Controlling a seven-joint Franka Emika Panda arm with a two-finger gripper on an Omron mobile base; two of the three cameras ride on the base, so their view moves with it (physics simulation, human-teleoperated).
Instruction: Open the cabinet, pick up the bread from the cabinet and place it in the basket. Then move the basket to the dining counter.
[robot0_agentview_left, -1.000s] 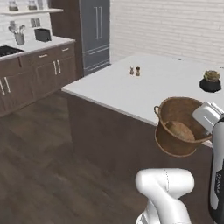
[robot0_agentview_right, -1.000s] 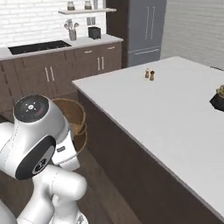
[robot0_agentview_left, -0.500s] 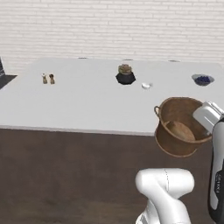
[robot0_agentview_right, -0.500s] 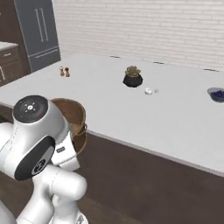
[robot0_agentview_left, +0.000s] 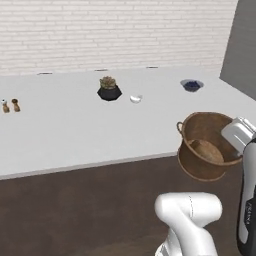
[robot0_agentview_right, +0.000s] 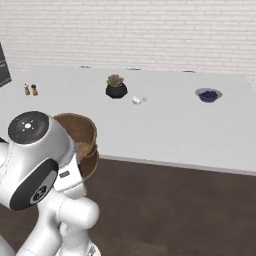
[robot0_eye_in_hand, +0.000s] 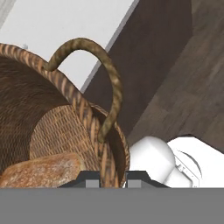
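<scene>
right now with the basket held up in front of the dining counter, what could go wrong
The gripper pinches only the rim of the basket, which hangs tilted, so it might slip or swing. The bread lies loose inside and could roll out. The basket hangs clear of the dining counter edge but may clip it if moved closer.

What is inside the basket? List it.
The bread lies on the floor of the basket. The near wall and the bread itself cover part of the floor, so anything there is hidden.
</scene>
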